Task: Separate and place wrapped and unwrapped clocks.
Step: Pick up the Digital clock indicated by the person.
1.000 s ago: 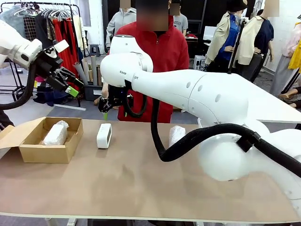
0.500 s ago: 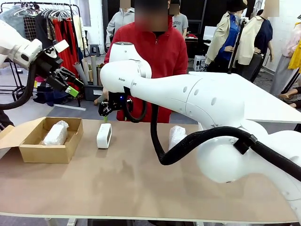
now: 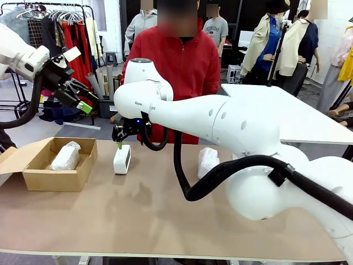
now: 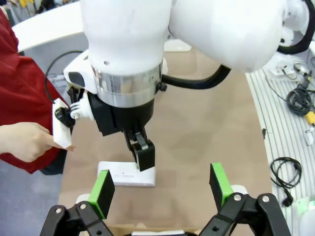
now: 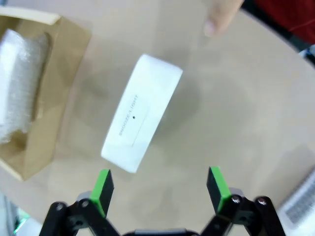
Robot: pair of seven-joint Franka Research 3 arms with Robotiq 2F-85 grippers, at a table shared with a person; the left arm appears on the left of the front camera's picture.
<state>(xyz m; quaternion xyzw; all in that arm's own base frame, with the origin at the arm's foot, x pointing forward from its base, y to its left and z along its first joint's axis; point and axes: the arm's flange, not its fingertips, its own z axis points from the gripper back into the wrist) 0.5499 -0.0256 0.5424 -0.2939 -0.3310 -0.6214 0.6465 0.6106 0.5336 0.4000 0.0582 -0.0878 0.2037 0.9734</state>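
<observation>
The right tool [image 5: 160, 183], released and spread wide, hangs just above the bare clock [image 5: 142, 112] near the tabletop's [image 3: 165, 210] far edge; the left tool [image 4: 161, 189] is released too, empty.

The right arm [image 3: 220, 118] stretches across the far middle of the table [image 3: 138, 226], standing between the left side and the wrapped bundle [image 3: 207, 159] behind it. Its black cable [image 3: 182, 176] loops down low between that bundle and the bare clock [image 3: 122, 159]. The right pincer [image 3: 118, 144] hangs spread just above the clock, with open table on either side. A person's hand [image 4: 27, 140] is close beyond the clock. The cardboard box [image 3: 52, 180] closes off the left end, with the left pincer [image 3: 84, 104] raised well above it. The near half of the table is bare.
</observation>
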